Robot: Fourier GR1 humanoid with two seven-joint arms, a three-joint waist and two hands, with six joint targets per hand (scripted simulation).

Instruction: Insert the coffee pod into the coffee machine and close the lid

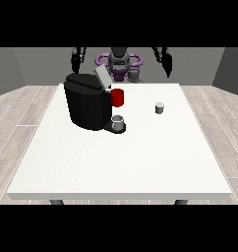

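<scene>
Both hands hang raised at the far edge of the table, holding nothing: the hand at the view's right (165, 59) and the hand at the view's left (77, 56). Whether their fingers are spread or curled cannot be told. The coffee pod (160, 108), small and grey, stands upright on the white table (121, 162), right of the black coffee machine (86, 101) and apart from it. The machine's lid (102, 77) is tilted up, presumably to receive the pod. A red pod holder juts from the side of the machine; a grey cup (118, 122) stands on its tray
</scene>
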